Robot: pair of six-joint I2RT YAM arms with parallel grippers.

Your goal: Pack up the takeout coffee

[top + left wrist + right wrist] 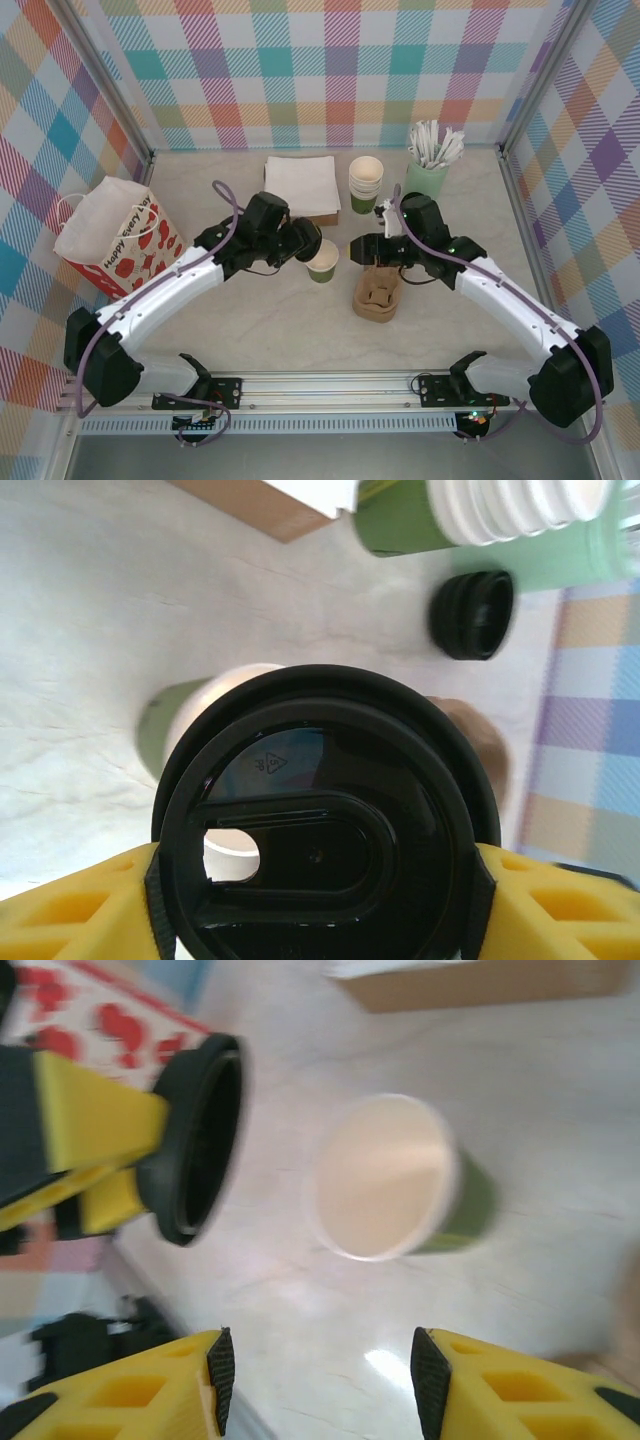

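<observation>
Vertically, cup [323,260] mouth skyward, left end effector [320,905] gripping lid [320,800], right end effector [322,1375] parted

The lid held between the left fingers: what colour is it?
The lid is plain black, and it shows best in the left wrist view.

Small green paper cup [322,262], cream inside and at the rim, upright on the table [300,340] near its middle, mouth open and uncovered. Round black plastic lid [320,830] off the cup, just to its left and a little farther back, raised off the tabletop and apart from the cup's rim. Tipped up nearly on edge, hollow side turned right toward the cup. Oval sip panel with a small hole on the other face. Pinched at opposite edges between the yellow fingers [70,910] of the left gripper [303,241].
</observation>
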